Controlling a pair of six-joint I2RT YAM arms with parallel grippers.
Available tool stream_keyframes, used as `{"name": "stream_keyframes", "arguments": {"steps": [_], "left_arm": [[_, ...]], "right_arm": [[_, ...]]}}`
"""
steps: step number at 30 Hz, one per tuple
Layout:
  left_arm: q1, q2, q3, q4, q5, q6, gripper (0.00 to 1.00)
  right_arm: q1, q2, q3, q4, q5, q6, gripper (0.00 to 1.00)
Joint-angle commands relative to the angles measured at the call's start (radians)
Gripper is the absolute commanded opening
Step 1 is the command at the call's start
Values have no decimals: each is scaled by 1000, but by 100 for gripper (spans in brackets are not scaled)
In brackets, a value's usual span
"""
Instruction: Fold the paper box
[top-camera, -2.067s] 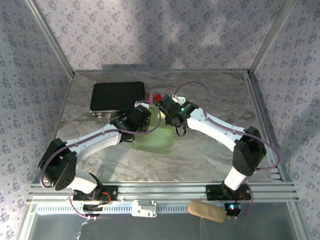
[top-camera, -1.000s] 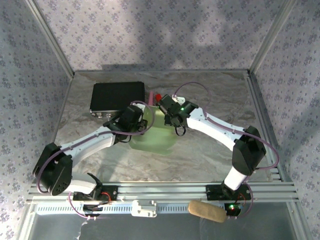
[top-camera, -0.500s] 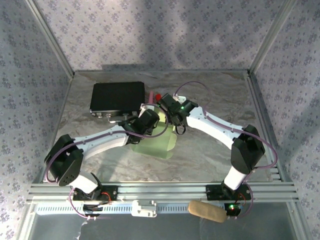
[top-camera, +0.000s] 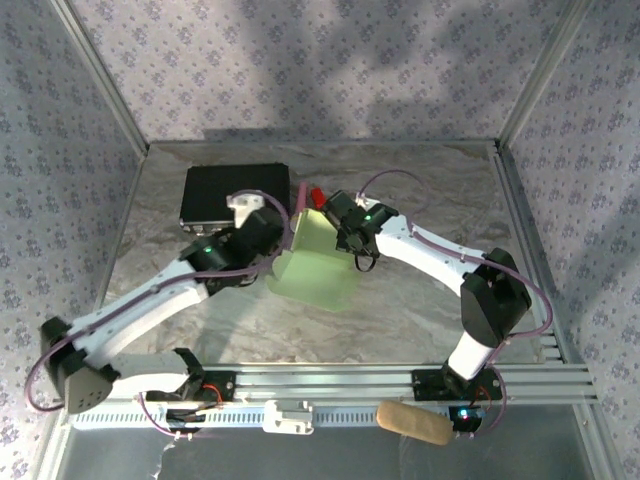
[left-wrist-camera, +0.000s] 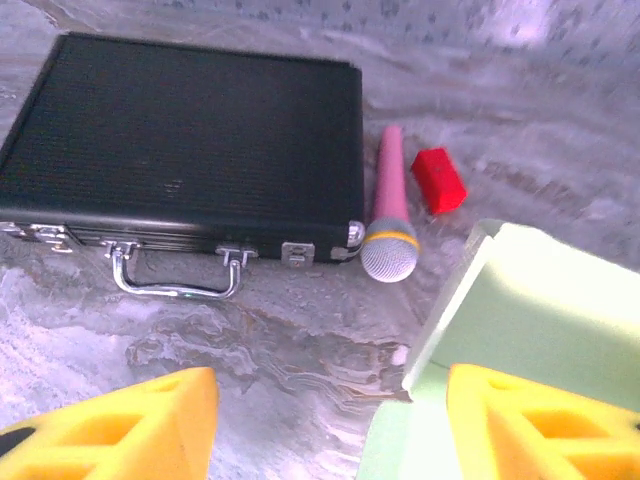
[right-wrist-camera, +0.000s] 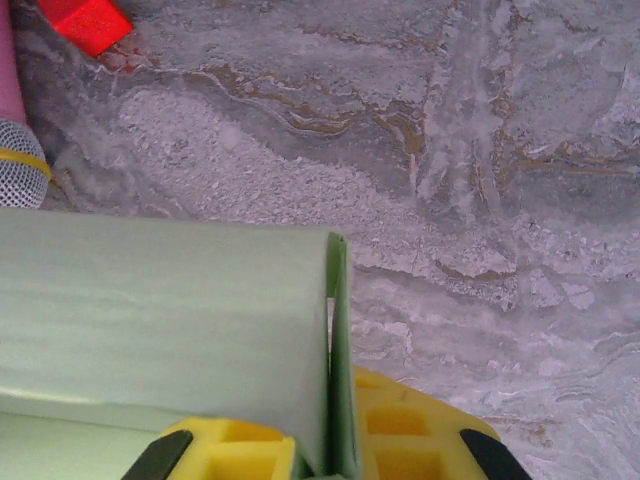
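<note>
Top view: we see the paper box (top-camera: 318, 270) partly raised between the left gripper (top-camera: 278, 235) and the right gripper (top-camera: 335, 222). Left wrist: fingers (left-wrist-camera: 130, 420) apart, box just ahead-right, black case (left-wrist-camera: 190, 140) further ahead. Right wrist: fingers (right-wrist-camera: 410, 440) clamped on the box's upright flap.

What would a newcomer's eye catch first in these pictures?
A pale green paper box sits mid-table, one panel raised, its edge pinched between the right arm's fingers. At the far left lies a black case, with a pink microphone and a red block beside it.
</note>
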Motion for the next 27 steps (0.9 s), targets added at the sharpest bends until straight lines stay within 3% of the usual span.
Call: {"name": "stream_keyframes", "arguments": {"steps": [1, 4, 8, 11, 14, 18, 21, 24, 27], "left_arm": [[-56, -64, 13, -191, 1, -235, 60], [-149, -96, -21, -239, 11, -372, 61], [-232, -133, -127, -116, 76, -464, 64], [-242, -121, -178, -26, 150, -508, 66], [-267, -103, -185, -35, 120, -565, 66], [-270, -96, -197, 39, 126, -545, 66], [-270, -82, -53, -77, 37, -341, 63], [-226, -51, 43, -162, -45, -13, 64], [-69, -36, 38, -100, 207, 182, 63]], "right_arm": [[-11, -39, -20, 20, -14, 70, 0], [-21, -48, -40, 36, -24, 103, 0], [-40, -68, -85, 76, -53, 143, 0], [-47, -79, -100, 87, -62, 156, 0], [-53, -86, -109, 90, -63, 164, 0], [-54, -90, -116, 99, -67, 163, 0], [-53, -86, -114, 91, -70, 143, 0], [-55, -87, -114, 81, -68, 121, 0], [-55, -90, -114, 73, -65, 114, 0]]}}
